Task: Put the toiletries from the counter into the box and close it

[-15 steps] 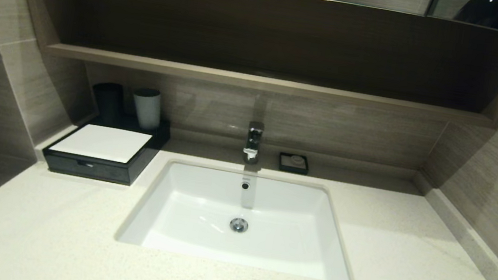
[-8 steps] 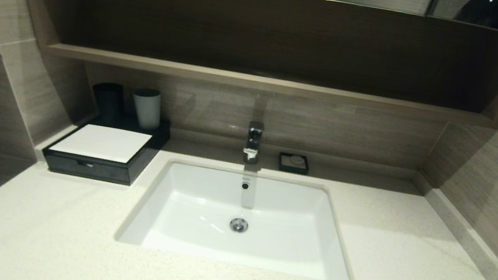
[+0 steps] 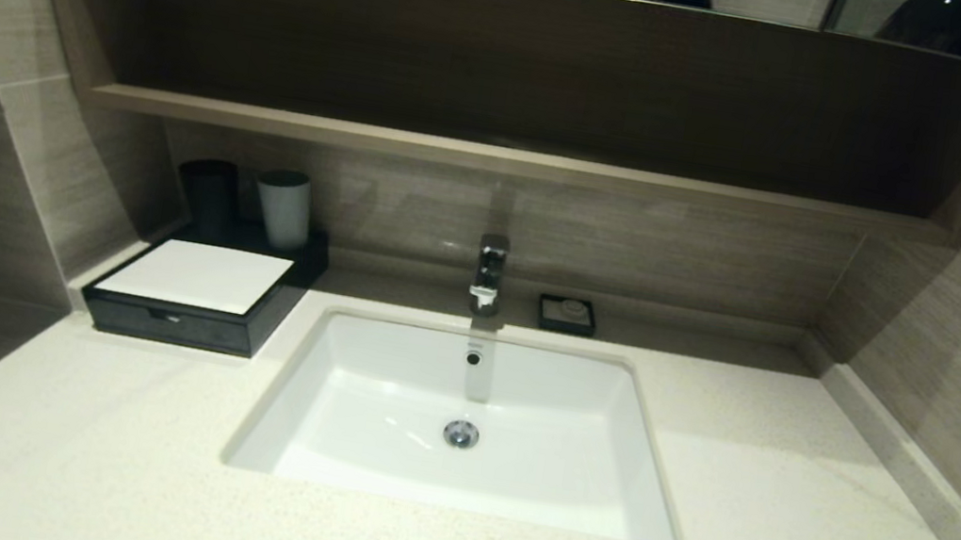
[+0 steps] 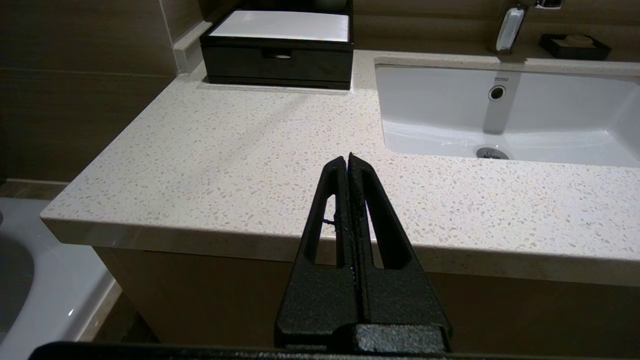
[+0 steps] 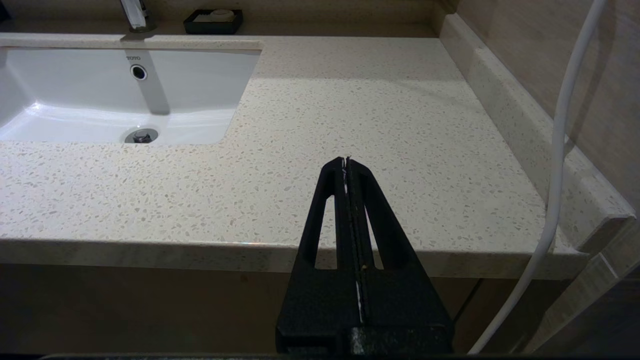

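The box (image 3: pixel 195 296) sits closed at the counter's (image 3: pixel 788 507) back left corner, beside the sink (image 3: pixel 463 420). The left gripper (image 4: pixel 348 162) hangs off the counter's front edge, well short of the box, jaws pressed together and empty. The right gripper (image 5: pixel 346 162) is likewise closed and empty at the front edge right of the sink.

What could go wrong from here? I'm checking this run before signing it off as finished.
1. The box looks shut, with no toiletries loose on the counter, so little seems left; any further reach risks knocking the two cups standing behind it.
2. The left gripper and right gripper sit shut near the counter's front edge; if lowered there, they could clip that edge.
3. A white cable hangs beside the right gripper and might snag.
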Tool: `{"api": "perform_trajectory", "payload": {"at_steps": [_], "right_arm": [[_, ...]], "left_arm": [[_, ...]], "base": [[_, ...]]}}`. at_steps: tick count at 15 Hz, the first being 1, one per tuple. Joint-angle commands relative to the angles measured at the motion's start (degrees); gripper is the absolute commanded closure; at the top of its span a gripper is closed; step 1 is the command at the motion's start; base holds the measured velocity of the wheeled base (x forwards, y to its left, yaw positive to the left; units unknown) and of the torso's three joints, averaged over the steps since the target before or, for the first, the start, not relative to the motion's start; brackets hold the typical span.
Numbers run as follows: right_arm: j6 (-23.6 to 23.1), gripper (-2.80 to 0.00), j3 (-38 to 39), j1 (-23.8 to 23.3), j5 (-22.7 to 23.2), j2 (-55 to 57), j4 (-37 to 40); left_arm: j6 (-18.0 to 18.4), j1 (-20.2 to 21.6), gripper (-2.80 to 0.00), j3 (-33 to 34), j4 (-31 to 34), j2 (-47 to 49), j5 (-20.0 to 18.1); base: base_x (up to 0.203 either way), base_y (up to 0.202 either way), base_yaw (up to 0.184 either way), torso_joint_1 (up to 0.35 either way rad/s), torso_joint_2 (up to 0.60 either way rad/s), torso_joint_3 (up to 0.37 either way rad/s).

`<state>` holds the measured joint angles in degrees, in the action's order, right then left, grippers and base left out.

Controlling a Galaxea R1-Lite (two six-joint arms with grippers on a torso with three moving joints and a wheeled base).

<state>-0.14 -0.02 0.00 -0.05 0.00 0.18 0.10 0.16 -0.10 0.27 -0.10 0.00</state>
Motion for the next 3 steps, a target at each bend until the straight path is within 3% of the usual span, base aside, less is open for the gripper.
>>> {"api": "perform_trajectory", "payload": {"at_steps": [1, 3], "right_arm": [[0.0, 0.0, 0.0, 0.0, 0.0, -0.1, 0.0], [-0.1, 0.0, -0.1, 0.0, 0.0, -0.1, 0.0]], "left_arm": [[0.0, 0.0, 0.0, 0.0, 0.0, 0.0, 0.0], [0.0, 0.0, 0.0, 0.0, 0.0, 0.0, 0.0]], "base": [[0.0, 0.0, 0.0, 0.0, 0.0, 0.0], [0.0, 0.0, 0.0, 0.0, 0.0, 0.0]]}}
